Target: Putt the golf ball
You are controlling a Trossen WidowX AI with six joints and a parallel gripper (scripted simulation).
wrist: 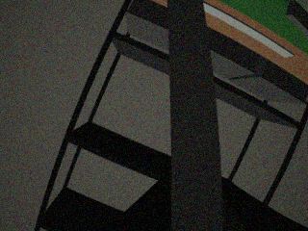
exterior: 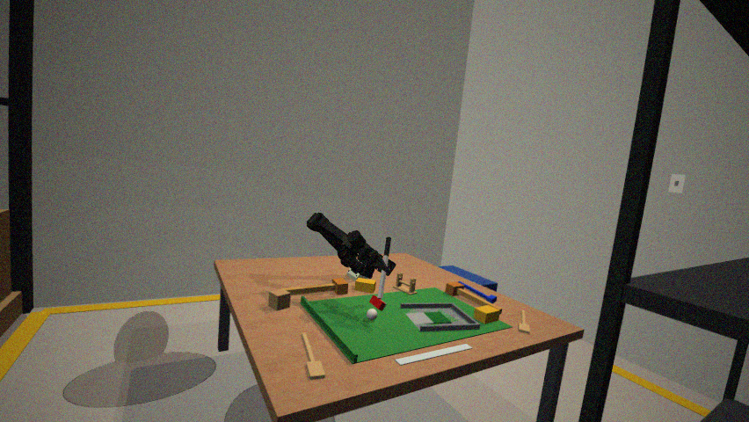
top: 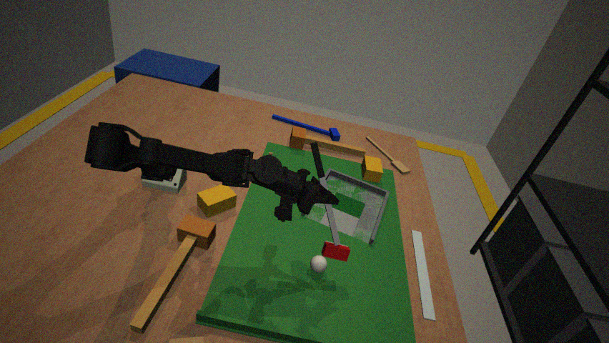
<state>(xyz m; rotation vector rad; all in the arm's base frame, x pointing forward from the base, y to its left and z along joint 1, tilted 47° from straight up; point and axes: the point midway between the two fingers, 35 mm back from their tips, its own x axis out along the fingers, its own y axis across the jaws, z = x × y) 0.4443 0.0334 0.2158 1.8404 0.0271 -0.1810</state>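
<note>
From above, a wooden table [top: 63, 221] is carrying a green mat [top: 272, 272]. The gripper [top: 324, 196] is clamping the red putter [top: 335, 250] by its shaft, its head just beside the golf ball [top: 318, 264]. The walled raised green [top: 350, 205] is sitting behind.

From the side, the putter is hanging tilted over the mat.

At the wrist, the shaft is crossing a dark shelf rack [wrist: 71, 122].

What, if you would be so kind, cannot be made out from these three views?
- Gripper fingers on the red putter: top view, hidden by the wrist; exterior, too small.
- Gap between putter head and golf ball: unclear in either view.
- Ball: absent from wrist view, where the shaft blocks the centre.
</note>
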